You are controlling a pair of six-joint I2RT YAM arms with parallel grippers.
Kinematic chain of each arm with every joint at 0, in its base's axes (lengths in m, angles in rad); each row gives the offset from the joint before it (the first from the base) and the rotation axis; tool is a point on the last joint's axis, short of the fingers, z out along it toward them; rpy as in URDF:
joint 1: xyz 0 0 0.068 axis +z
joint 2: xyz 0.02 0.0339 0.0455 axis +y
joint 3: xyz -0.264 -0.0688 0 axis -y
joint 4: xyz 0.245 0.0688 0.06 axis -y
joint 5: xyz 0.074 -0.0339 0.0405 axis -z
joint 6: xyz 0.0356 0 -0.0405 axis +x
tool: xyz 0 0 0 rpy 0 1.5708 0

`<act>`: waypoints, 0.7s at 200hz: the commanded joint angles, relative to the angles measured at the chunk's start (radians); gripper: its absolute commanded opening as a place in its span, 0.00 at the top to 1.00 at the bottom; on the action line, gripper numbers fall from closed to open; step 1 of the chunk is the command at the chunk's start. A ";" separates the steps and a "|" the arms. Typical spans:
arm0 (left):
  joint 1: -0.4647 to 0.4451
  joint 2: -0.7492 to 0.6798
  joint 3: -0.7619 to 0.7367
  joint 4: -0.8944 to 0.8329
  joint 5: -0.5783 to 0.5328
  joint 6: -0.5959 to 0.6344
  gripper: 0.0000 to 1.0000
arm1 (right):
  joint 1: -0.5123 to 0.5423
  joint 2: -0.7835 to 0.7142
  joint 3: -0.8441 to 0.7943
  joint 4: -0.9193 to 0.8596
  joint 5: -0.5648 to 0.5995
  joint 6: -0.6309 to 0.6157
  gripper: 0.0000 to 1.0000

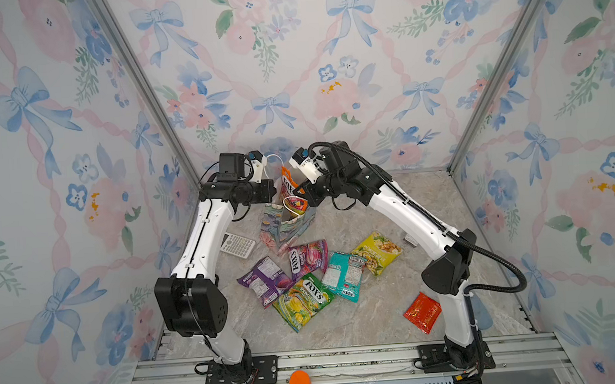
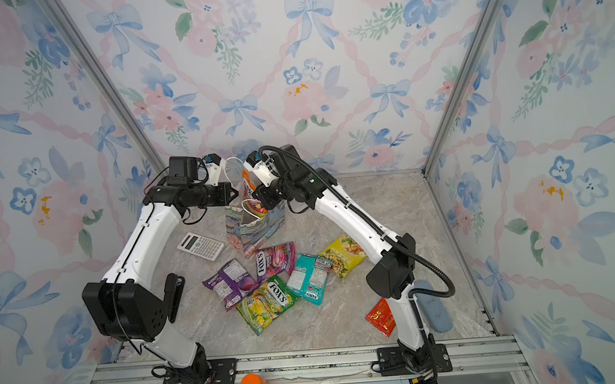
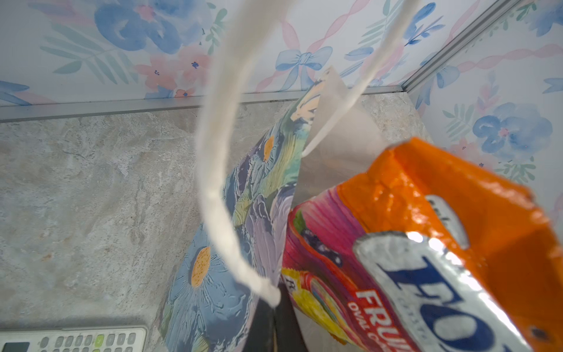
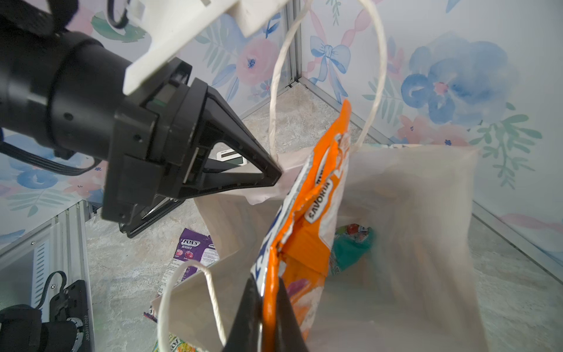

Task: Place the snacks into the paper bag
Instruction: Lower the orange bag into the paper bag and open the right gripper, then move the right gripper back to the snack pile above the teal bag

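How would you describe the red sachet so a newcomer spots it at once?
Find the right arm on the marble tabletop. Beside its lower white link lies the red sachet. Unlike the larger packets clustered mid-table, it is small, red and lies alone.

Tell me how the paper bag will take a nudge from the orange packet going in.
Likely floppy: the paper bag has thin walls that look bowed and creased. Probably light and tippy, with just a teal packet visible inside; the left gripper pinching its rim should steady it.
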State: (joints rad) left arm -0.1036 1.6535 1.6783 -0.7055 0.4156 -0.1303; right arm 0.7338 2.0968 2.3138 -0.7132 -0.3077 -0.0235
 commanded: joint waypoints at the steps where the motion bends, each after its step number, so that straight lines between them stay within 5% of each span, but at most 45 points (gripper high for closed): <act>1: 0.002 -0.027 -0.004 -0.018 0.011 0.023 1.00 | -0.011 0.017 0.058 -0.003 -0.018 0.001 1.00; 70: 0.004 -0.026 -0.004 -0.017 0.012 0.023 1.00 | -0.032 0.081 0.132 -0.023 0.009 0.022 0.93; 103: 0.005 -0.025 -0.006 -0.018 0.009 0.024 1.00 | -0.052 0.073 0.136 -0.004 0.039 0.062 0.52; 140: 0.008 -0.028 -0.008 -0.018 -0.004 0.025 1.00 | -0.082 0.030 0.119 0.026 0.078 0.119 0.30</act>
State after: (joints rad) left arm -0.1028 1.6535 1.6783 -0.7059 0.4156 -0.1303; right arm 0.6785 2.1727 2.4126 -0.7223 -0.2626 0.0422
